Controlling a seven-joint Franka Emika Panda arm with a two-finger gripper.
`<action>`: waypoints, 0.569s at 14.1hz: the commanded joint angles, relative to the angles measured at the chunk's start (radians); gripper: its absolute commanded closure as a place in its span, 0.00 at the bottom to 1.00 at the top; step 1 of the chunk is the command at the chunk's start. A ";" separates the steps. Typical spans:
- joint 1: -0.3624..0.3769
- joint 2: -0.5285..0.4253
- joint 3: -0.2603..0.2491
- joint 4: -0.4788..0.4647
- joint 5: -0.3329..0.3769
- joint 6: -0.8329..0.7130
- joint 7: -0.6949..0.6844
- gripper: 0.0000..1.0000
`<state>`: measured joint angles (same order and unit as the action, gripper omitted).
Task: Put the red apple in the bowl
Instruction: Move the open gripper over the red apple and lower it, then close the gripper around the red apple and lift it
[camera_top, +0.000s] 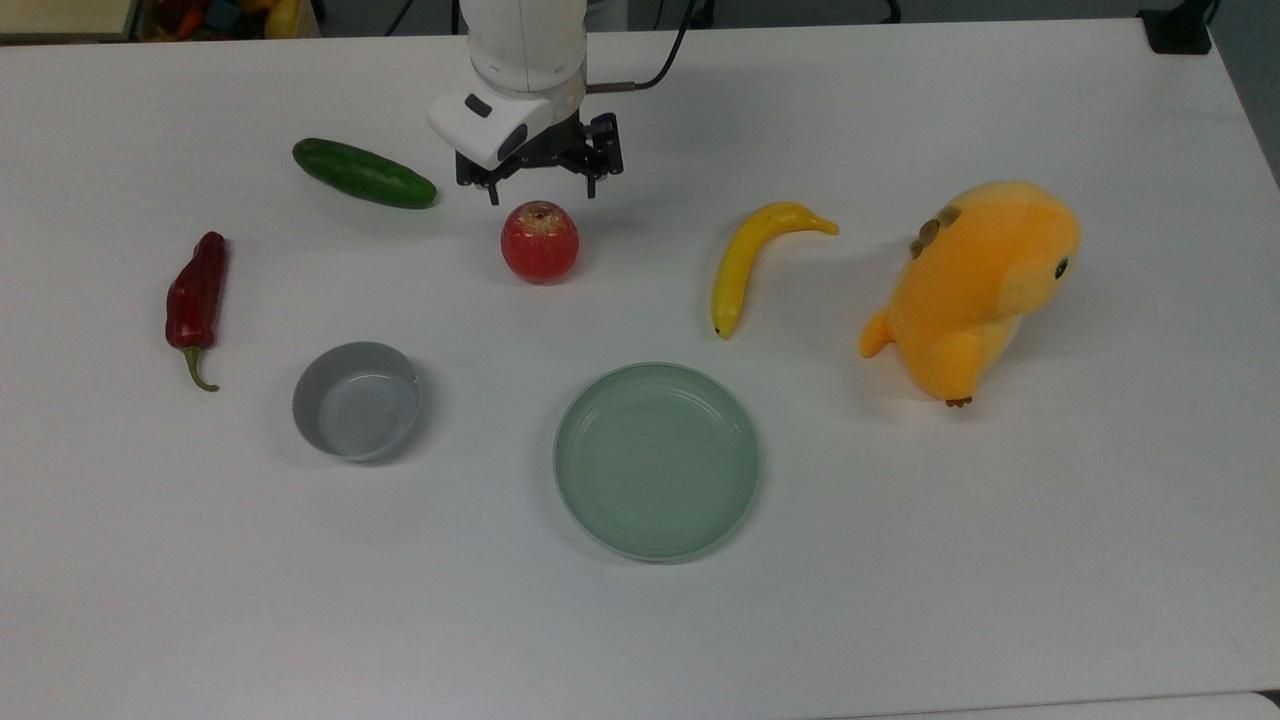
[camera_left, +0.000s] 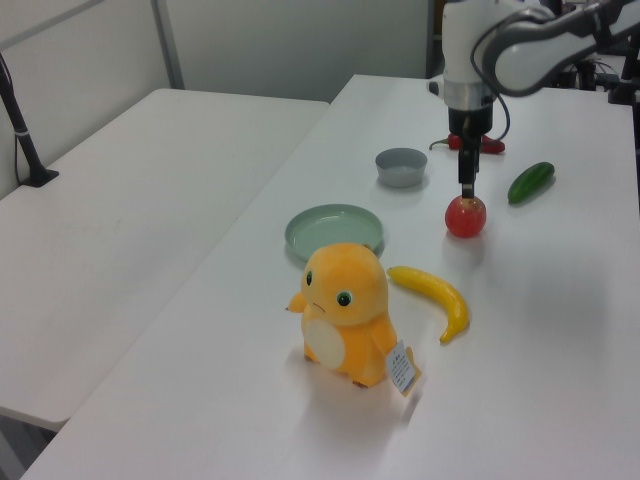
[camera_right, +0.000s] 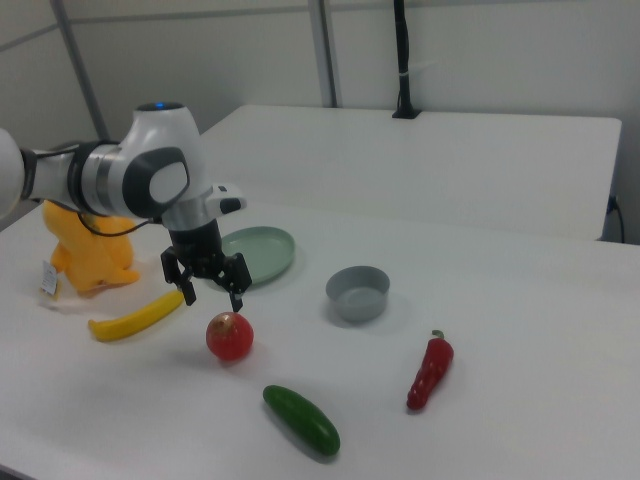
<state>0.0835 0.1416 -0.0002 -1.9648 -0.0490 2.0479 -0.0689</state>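
The red apple (camera_top: 540, 242) (camera_left: 466, 216) (camera_right: 230, 336) stands upright on the white table, its stem dimple facing up. My gripper (camera_top: 541, 195) (camera_left: 466, 190) (camera_right: 213, 300) hangs just above it, open, with its fingertips spread about as wide as the apple and nothing between them. In the right view the fingertips end slightly above the apple's top. The small grey bowl (camera_top: 357, 402) (camera_left: 401, 166) (camera_right: 357, 293) sits empty, toward the top view's lower left of the apple.
A green cucumber (camera_top: 364, 173) and a dark-red chili (camera_top: 196, 300) lie at the top view's left. A banana (camera_top: 745, 262) and an orange plush toy (camera_top: 975, 285) are at the top view's right. A pale-green plate (camera_top: 655, 460) sits below the apple.
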 joint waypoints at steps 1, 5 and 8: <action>0.007 -0.033 -0.001 -0.107 -0.015 0.136 -0.003 0.00; 0.002 -0.039 -0.001 -0.172 -0.037 0.233 0.003 0.00; -0.002 -0.040 0.002 -0.186 -0.058 0.259 0.008 0.00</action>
<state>0.0833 0.1402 0.0000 -2.0959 -0.0794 2.2621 -0.0687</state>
